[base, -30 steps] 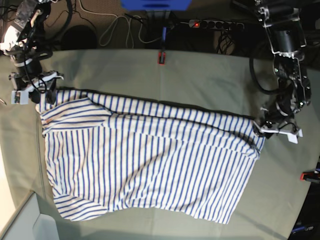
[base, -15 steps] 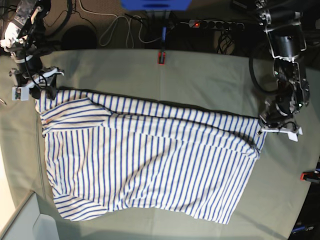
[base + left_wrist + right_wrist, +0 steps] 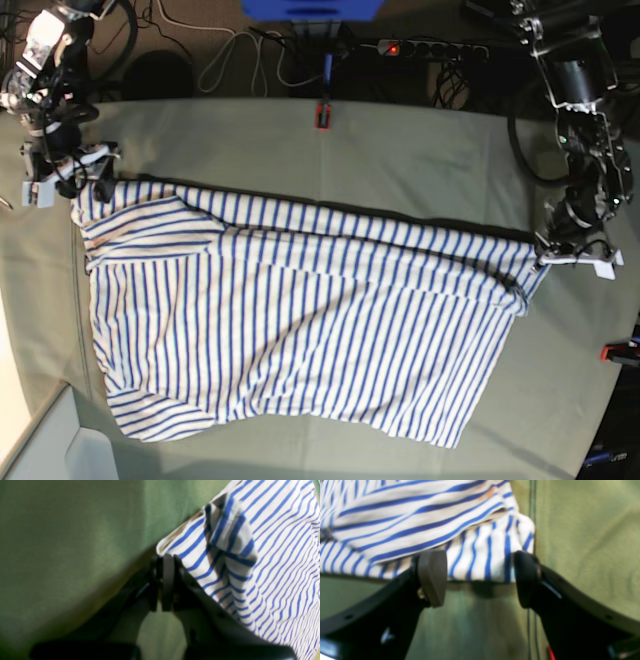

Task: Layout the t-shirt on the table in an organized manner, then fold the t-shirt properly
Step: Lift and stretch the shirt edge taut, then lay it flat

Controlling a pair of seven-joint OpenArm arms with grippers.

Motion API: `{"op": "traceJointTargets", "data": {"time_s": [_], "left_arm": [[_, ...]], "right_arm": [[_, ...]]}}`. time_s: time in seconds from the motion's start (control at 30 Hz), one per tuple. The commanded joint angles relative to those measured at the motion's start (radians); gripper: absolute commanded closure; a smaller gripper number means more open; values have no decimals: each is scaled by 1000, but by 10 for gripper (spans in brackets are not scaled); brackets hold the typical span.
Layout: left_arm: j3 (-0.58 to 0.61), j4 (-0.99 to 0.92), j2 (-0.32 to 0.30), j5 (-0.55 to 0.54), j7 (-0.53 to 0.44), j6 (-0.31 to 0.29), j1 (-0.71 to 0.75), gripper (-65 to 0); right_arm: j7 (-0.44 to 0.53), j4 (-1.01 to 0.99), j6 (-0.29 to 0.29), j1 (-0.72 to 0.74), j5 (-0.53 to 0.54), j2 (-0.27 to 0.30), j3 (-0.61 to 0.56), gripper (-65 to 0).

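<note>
The white, blue-striped t-shirt (image 3: 300, 320) lies spread across the grey-green table (image 3: 420, 160), with folds along its far edge. At the table's right side, my left gripper (image 3: 548, 258) is shut on the shirt's right corner. In the left wrist view its fingers (image 3: 168, 580) are pressed together on the cloth's corner. My right gripper (image 3: 72, 180) is at the shirt's far left corner. In the right wrist view it (image 3: 480, 580) stands open, with the shirt's edge (image 3: 482, 555) between the two fingers.
Red clamps sit at the table's far edge (image 3: 323, 115) and right edge (image 3: 620, 352). Behind the table lie a power strip (image 3: 430, 47), cables and a blue object (image 3: 310, 8). A pale grey surface (image 3: 50, 450) shows at the lower left corner.
My left gripper has shut on the shirt's right corner and drawn it to the right. My right gripper has opened wider and shifted slightly toward the far left.
</note>
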Motion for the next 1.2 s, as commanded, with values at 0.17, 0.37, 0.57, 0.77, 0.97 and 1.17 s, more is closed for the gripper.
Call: {"op": "traceJointTargets", "data": {"time_s": [0.17,0.37,0.57,0.77,0.97,1.17], "left_arm": [[-8,17,-18,-4,-19,-3,-16,-1],[-8,17,-15,-4,-19,-3,-15,-1],[-8,29,-15,-4,-1,-1,2,-1],[-117,155,-13,-47,168,-1,30,-1],[-199,276,-18,-101,280,1,46,-1],[-202,328,-18,-98,314,7,7,-1]], "right_arm": [[20,-65,18,46,11,41,73,-422],[20,-68,18,38,11,39,65,-418],[20,-104,18,34,11,39,37,-125],[20,-11,18,-12,14,39,48,0],[15,219,18,-61,15,36,59,0],[14,321,18,-38,12,47,48,0]]}}
